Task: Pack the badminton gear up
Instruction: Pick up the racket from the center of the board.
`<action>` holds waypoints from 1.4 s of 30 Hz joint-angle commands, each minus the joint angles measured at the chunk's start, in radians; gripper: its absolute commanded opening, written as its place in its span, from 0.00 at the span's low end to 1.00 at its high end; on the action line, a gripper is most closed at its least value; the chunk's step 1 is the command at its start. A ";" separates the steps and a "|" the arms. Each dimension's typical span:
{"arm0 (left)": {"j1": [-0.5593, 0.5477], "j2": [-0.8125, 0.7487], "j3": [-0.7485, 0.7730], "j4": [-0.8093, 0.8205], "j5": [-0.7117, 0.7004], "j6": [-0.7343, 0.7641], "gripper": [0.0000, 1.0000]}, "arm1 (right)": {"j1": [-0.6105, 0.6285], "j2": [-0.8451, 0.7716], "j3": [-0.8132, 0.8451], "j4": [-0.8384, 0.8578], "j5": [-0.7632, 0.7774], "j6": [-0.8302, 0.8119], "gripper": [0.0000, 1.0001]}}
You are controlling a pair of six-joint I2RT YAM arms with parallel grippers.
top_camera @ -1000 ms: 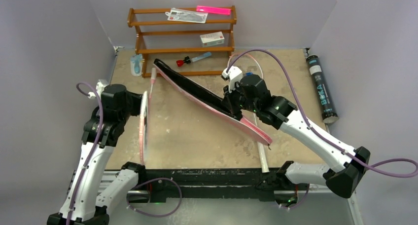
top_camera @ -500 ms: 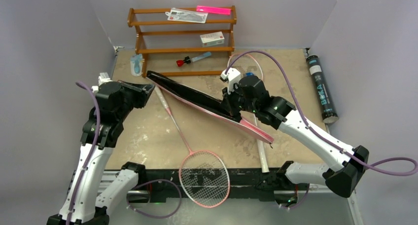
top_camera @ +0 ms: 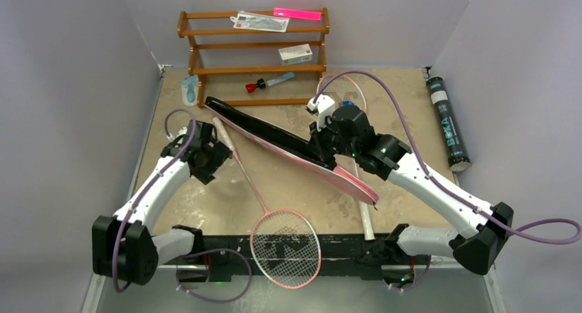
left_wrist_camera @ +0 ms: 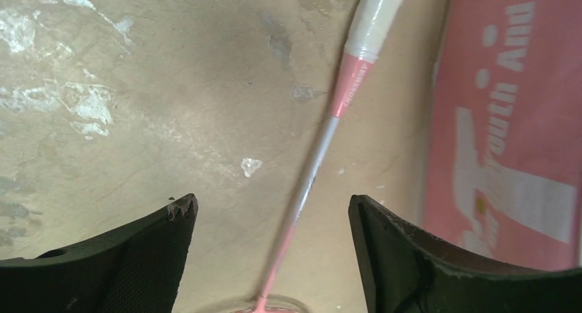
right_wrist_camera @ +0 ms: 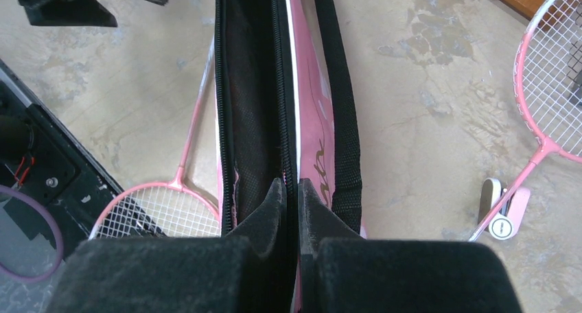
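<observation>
A pink-framed racket (top_camera: 285, 248) lies flat on the table, its head over the front edge and its white handle (top_camera: 223, 134) pointing toward the back. My left gripper (top_camera: 218, 150) hovers open just above it. In the left wrist view the shaft (left_wrist_camera: 322, 148) runs between the spread jaws (left_wrist_camera: 271, 206), untouched. My right gripper (top_camera: 321, 152) is shut on the zippered edge of the long pink bag (top_camera: 274, 131), holding its black-lined mouth (right_wrist_camera: 250, 86) open. A second racket (top_camera: 343, 86) lies under the right arm. The black BOKA tube (top_camera: 446, 124) lies at the far right.
The brown wooden rack (top_camera: 254, 69) stands at the back, with a small white box (top_camera: 295, 53) and flat packets on its shelves. A red-capped item (top_camera: 264, 85) and a pale blue object (top_camera: 189, 90) lie by its foot. Grey walls close three sides.
The left gripper let go of the racket, which went from upright to flat on the table. The left arm then came down over the shaft and its jaws opened. The right arm held still.
</observation>
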 commanded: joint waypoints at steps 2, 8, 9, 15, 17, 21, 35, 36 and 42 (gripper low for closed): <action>-0.028 0.102 0.022 0.041 0.015 0.111 0.82 | 0.001 -0.043 0.006 0.063 -0.003 0.001 0.00; -0.206 0.230 0.088 -0.004 -0.065 0.018 0.84 | 0.001 -0.065 -0.007 0.064 0.012 -0.006 0.00; -0.224 0.249 0.090 -0.001 -0.062 0.003 0.84 | 0.001 -0.065 -0.009 0.066 0.014 -0.005 0.00; -0.260 0.325 0.085 0.049 -0.027 -0.032 0.79 | 0.001 -0.065 -0.008 0.070 0.010 -0.005 0.00; -0.263 0.346 0.085 0.064 -0.010 -0.032 0.76 | 0.001 -0.068 -0.009 0.071 0.006 -0.006 0.00; -0.265 0.404 0.114 0.065 0.020 -0.031 0.67 | 0.001 -0.076 -0.010 0.075 0.011 -0.011 0.00; -0.265 0.574 0.146 0.110 0.088 -0.069 0.37 | 0.001 -0.075 -0.006 0.079 0.015 -0.016 0.00; -0.265 0.581 0.145 0.111 0.088 -0.073 0.29 | 0.001 -0.075 -0.006 0.079 0.016 -0.016 0.00; -0.265 0.586 0.125 0.097 0.028 -0.096 0.00 | 0.001 -0.089 -0.012 0.085 0.016 -0.016 0.00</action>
